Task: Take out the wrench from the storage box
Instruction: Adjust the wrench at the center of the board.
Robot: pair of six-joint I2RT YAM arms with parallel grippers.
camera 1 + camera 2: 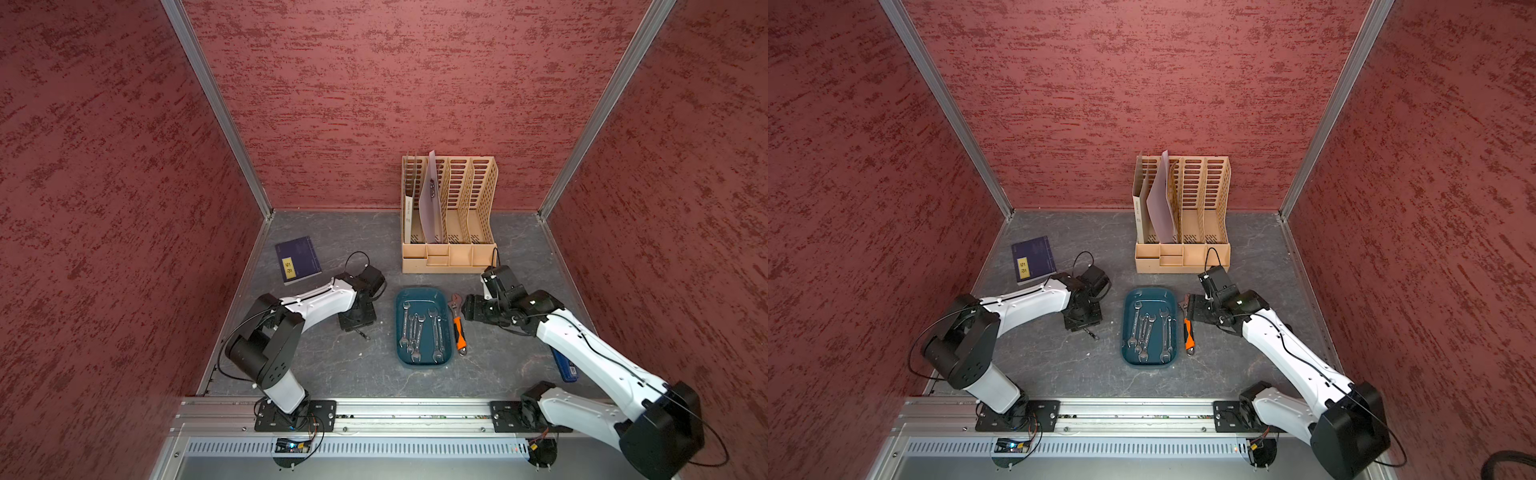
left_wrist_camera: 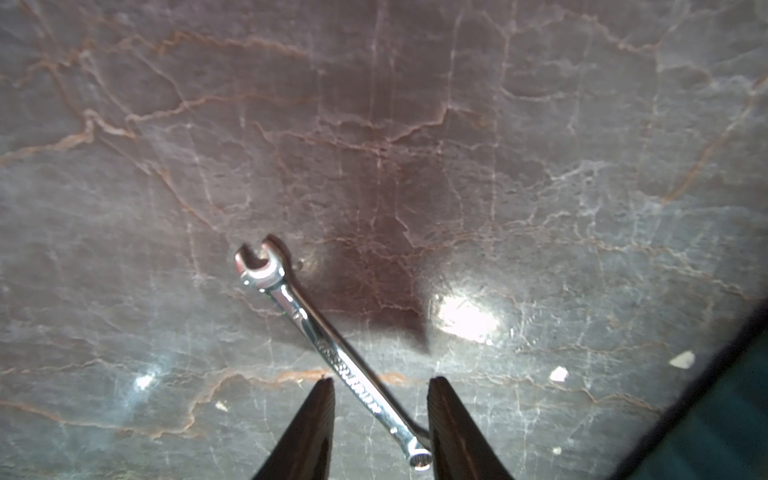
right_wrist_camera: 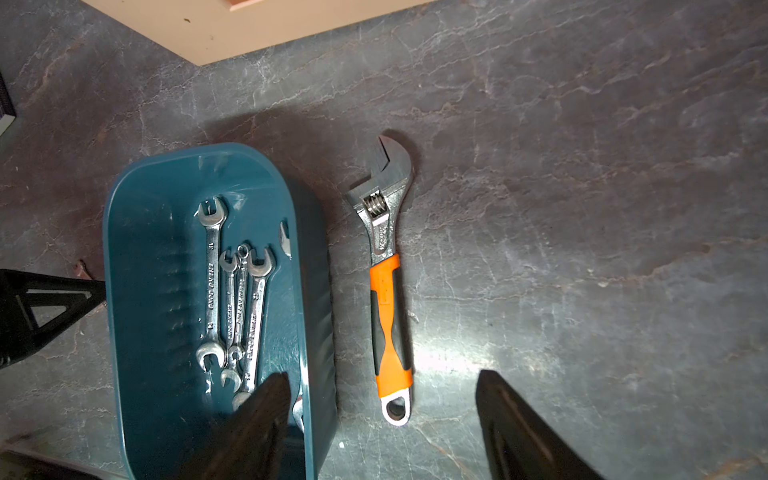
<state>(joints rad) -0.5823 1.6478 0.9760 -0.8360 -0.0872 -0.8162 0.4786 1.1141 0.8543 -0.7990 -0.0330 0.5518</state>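
The dark teal storage box [image 1: 422, 296] [image 1: 1150, 294] sits mid-table in both top views and holds several silver wrenches [image 1: 419, 332] [image 3: 232, 299]. One small silver wrench [image 2: 328, 349] [image 1: 362, 333] lies flat on the marbled table left of the box. My left gripper [image 2: 380, 380] [image 1: 357, 322] points down over it, open, with the wrench's ring end in view between the fingers. An orange-handled adjustable wrench [image 3: 388, 299] [image 1: 458, 324] lies on the table just right of the box. Above its handle end hangs my right gripper [image 3: 382, 374] [image 1: 467, 307], open and empty.
A tall tan file organizer [image 1: 449, 216] holding a folder stands behind the box against the back wall. A purple book [image 1: 298, 259] lies at the back left. Under the right arm lies a blue object [image 1: 565, 365]. Red walls enclose three sides, and an aluminium rail [image 1: 395, 409] runs along the front.
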